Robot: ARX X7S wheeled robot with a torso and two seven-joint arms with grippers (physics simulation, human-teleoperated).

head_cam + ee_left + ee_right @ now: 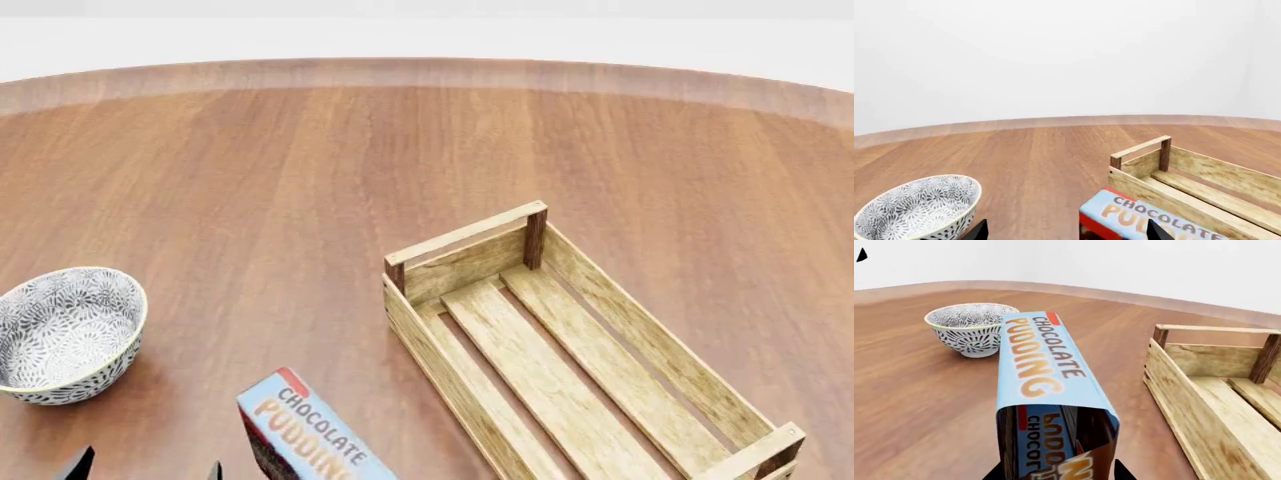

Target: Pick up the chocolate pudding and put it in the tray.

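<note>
Low in the head view, the pudding box looks light and stiff; grip its long sides. Right gripper straddles it, clamping unclear.

Head high; wrists low, tray shared

On the table before you, the tray lies right of centre, running from the middle toward your near right. The pudding carton lies just left of the tray's near long side, apart from it. The bowl sits further left, well apart from the carton. The tray holds nothing.
</note>
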